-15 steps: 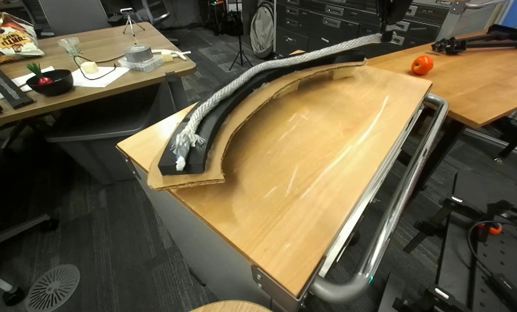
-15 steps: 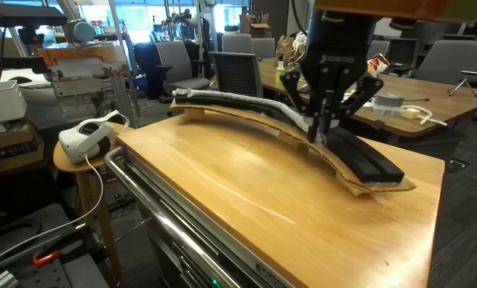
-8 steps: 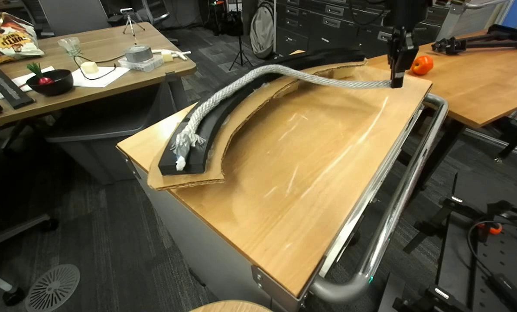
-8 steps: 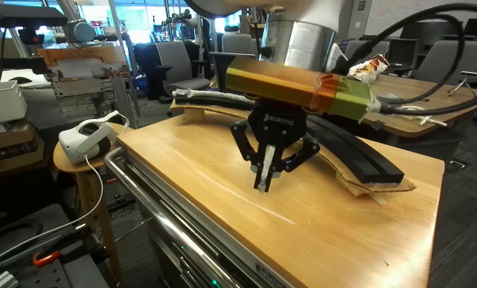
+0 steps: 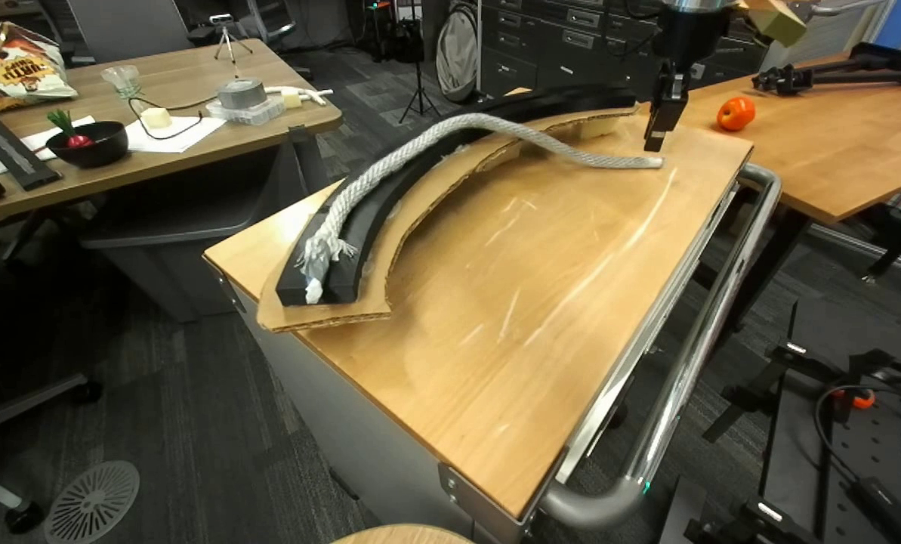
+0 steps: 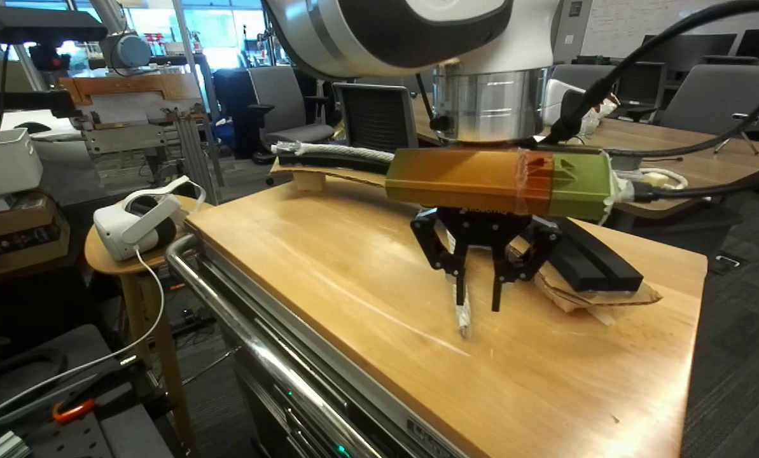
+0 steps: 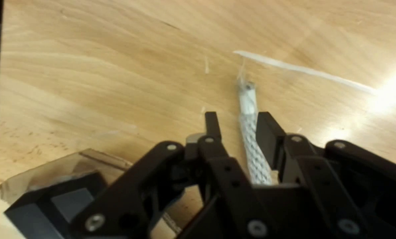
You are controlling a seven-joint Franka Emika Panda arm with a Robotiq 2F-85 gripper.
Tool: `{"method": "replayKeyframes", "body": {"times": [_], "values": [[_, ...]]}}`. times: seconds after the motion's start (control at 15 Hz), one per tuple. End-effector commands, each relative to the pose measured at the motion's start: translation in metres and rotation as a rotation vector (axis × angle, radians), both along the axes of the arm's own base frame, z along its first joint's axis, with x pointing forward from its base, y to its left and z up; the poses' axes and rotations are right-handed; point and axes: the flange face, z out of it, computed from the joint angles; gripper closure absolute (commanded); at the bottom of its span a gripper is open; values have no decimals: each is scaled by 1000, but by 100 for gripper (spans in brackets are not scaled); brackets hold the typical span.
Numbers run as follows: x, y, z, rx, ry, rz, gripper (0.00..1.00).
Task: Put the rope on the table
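- Here's the gripper (image 6: 478, 307), fingers (image 6: 497, 292) pointing down over the table (image 5: 556, 249), and they stand apart, a clear gap between the tips!
- Above them the arm (image 6: 417, 38) leans in from the top of an exterior view, wrist upright, the orange-and-green housing (image 6: 481, 181) lying crosswise.
- Now the rope (image 5: 476, 121): in the wrist view one pale-wrapped end shows through the gap, closer to one finger than the other, its tip past both; contact with that finger, I can't tell.
- In an exterior view that end sits just below the gripper, down by the wood; touching or not, hard to call.
- From there the rope climbs across the cardboard ledge (image 5: 325, 314) and follows the curved black strip (image 5: 367, 223), out to its frayed end, well apart from the gripper.
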Motion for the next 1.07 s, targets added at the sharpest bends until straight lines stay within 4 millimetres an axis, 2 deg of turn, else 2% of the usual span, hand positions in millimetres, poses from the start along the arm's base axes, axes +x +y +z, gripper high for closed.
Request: {"method": "replayKeyframes", "body": {"times": [0.0,0.27,0.33,0.67,0.73,0.87,1.0], "values": [[-11,-1,20,-78,-68,93,33],[-30,15,50,-69,-8,317,3],[-37,21,58,-65,3,370,0],[-64,60,106,-29,36,632,0],[-46,42,85,-41,56,535,0],[-54,54,101,-40,48,591,0],[-59,58,104,-40,45,608,0]]}}
